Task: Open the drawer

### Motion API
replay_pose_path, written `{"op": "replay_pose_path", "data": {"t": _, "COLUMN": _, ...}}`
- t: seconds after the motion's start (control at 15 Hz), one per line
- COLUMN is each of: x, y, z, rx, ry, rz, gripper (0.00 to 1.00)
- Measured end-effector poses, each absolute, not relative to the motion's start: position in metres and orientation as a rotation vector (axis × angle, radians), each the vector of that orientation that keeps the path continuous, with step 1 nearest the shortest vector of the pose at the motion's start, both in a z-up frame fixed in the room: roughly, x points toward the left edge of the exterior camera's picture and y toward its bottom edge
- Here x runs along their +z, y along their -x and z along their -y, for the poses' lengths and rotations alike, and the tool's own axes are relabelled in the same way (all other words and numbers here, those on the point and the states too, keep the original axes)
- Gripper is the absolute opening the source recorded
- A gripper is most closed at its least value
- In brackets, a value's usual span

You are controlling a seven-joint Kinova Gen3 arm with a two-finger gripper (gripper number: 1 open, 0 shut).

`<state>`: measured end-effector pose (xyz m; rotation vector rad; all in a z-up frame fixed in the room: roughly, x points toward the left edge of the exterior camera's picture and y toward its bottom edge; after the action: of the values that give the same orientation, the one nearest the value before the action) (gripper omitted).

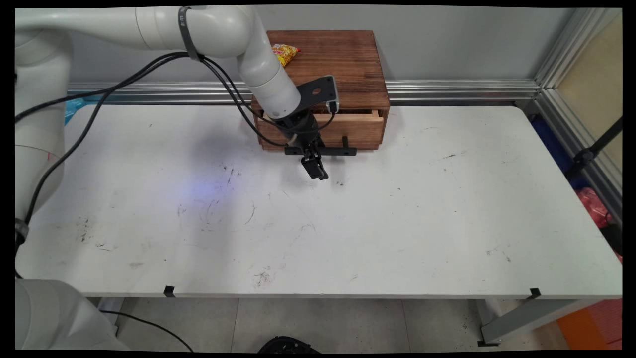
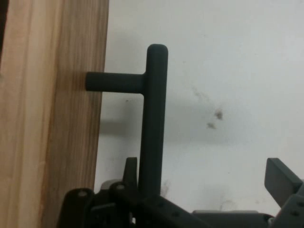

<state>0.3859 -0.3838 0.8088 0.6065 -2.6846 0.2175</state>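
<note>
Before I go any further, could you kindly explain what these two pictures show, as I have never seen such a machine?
The main view looks down on a white table. The white robot arm ends in a black two-finger gripper. At the table's far side stands a brown wooden drawer box, its drawer slightly open, with a yellow snack packet on top. The hand view comes from a camera on the gripper: it shows the drawer's black bar handle between the open fingers, not clamped.

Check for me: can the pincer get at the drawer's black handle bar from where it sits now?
Probably yes. The pincer is already at the handle bar, with the bar running between its open fingers, and nothing lies between. The drawer is slightly open.
</note>
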Motion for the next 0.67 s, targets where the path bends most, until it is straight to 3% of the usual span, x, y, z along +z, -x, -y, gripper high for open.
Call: {"op": "replay_pose_path", "data": {"t": 0.67, "x": 0.811, "y": -0.378, "z": 0.363, "rx": 0.178, "ry": -0.597, "rz": 2.683, "gripper": 1.00}}
